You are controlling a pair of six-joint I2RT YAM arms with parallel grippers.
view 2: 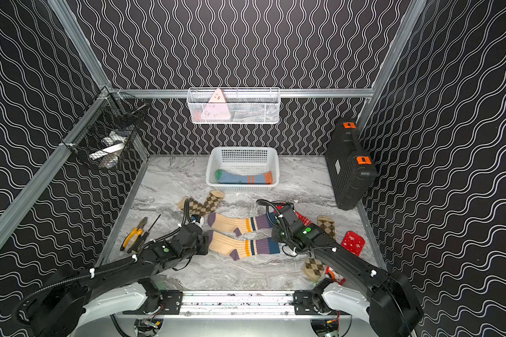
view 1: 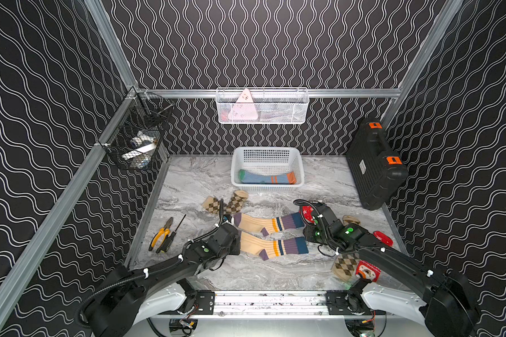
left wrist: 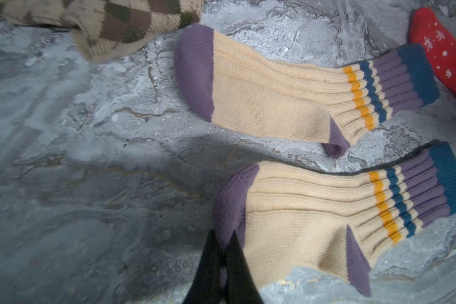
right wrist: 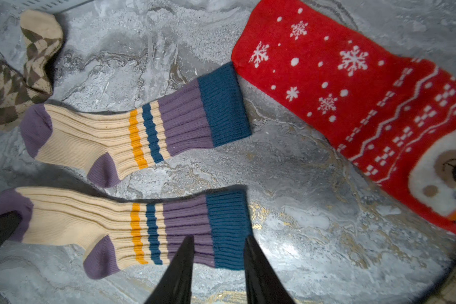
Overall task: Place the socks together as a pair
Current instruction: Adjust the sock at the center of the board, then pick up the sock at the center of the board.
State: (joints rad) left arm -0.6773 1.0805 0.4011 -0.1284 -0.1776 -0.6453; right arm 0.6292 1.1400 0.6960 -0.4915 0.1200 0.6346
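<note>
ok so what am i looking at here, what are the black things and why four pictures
It is a robot with two black arms, each ending in a two-fingered hand. Two pictures look down on the whole scene from side-by-side cameras overhead; the other two come from a camera on each wrist, close up. On the marble table lie loose socks: a far striped sock and a near striped sock side by side, argyle socks, a red Christmas sock, plus pliers and a screwdriver. A blue sock lies in the white basket. The left hand pinches the near striped sock's purple toe; the right hand stands open, a finger on either side of its teal cuff.
</note>
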